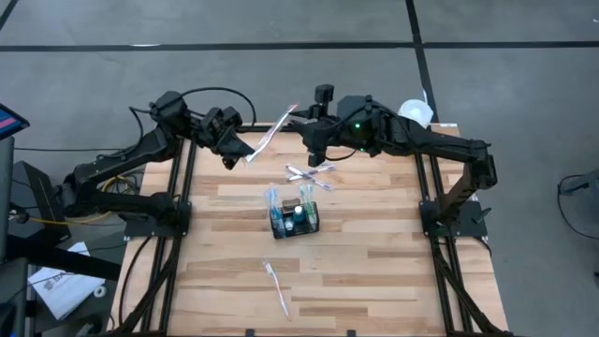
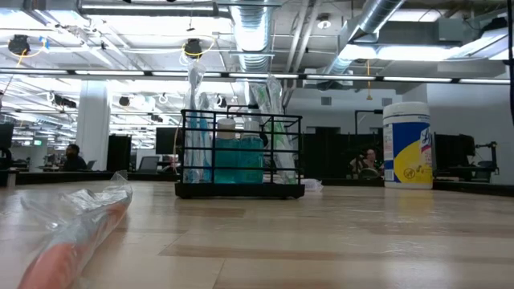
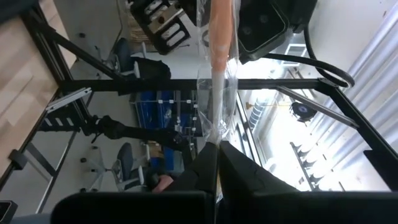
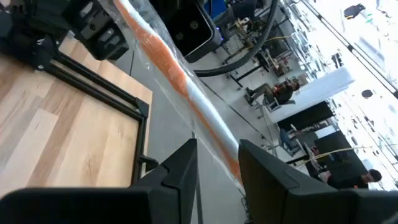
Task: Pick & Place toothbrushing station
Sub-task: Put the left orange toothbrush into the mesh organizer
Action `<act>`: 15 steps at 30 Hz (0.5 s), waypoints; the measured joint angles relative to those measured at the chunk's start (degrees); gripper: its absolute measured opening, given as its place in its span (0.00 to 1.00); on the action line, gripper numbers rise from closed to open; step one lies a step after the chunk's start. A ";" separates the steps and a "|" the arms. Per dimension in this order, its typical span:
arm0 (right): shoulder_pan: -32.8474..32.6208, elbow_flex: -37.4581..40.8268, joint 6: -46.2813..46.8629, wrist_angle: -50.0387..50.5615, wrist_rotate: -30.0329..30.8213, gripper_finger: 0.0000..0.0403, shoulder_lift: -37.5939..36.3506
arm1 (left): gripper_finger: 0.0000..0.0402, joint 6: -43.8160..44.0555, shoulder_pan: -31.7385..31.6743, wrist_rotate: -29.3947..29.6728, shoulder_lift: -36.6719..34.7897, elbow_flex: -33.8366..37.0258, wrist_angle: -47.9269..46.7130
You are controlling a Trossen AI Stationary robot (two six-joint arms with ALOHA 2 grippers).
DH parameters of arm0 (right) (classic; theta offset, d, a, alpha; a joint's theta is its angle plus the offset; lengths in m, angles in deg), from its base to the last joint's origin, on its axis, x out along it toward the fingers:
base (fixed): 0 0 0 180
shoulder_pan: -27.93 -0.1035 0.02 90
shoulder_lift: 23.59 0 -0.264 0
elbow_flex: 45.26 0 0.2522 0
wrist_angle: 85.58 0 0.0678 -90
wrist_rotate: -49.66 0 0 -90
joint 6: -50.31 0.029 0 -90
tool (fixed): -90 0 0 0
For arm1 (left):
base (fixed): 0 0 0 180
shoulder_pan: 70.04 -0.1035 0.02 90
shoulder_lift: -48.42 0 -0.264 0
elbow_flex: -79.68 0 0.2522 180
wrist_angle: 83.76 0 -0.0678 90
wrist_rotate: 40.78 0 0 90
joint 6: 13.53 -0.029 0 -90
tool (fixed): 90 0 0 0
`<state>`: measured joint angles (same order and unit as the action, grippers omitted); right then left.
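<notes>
The station, a black wire-mesh basket (image 1: 295, 221), stands mid-table on its base, holding wrapped toothbrushes and a blue-green bottle; it also shows in the low view (image 2: 241, 156). My left gripper (image 1: 238, 153) is over the table's far left part, raised, shut on a toothbrush in clear wrap (image 1: 271, 133). My right gripper (image 1: 307, 120) is open at that toothbrush's other end. In the right wrist view, its fingers (image 4: 180, 168) stand on either side of the orange-handled brush (image 4: 186, 81). My left gripper pinches one end of the wrapped toothbrush (image 3: 216, 134) between its two fingers (image 3: 249, 174). The brush runs straight out from the fingertips, lifted clear of the table. My right gripper: the wrapped brush (image 4: 225, 152) passes through the gap between its open fingers; I cannot tell whether they touch it.
Two more wrapped toothbrushes (image 1: 309, 173) lie crossed behind the basket. Another (image 1: 276, 286) lies near the front edge and looms large in the low view (image 2: 72, 233). A white-and-yellow wipes tub (image 2: 408, 144) stands at the far right corner (image 1: 416, 112).
</notes>
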<state>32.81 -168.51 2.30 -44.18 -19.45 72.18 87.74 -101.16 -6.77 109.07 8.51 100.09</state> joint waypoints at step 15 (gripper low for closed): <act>0.00 0.04 -0.64 -3.45 0.02 0.27 0.13 | 0.00 1.06 0.25 0.01 -0.02 0.00 1.31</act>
<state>32.81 -168.46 1.66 -47.63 -19.43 72.31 88.81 -100.90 -6.76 109.04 8.51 101.41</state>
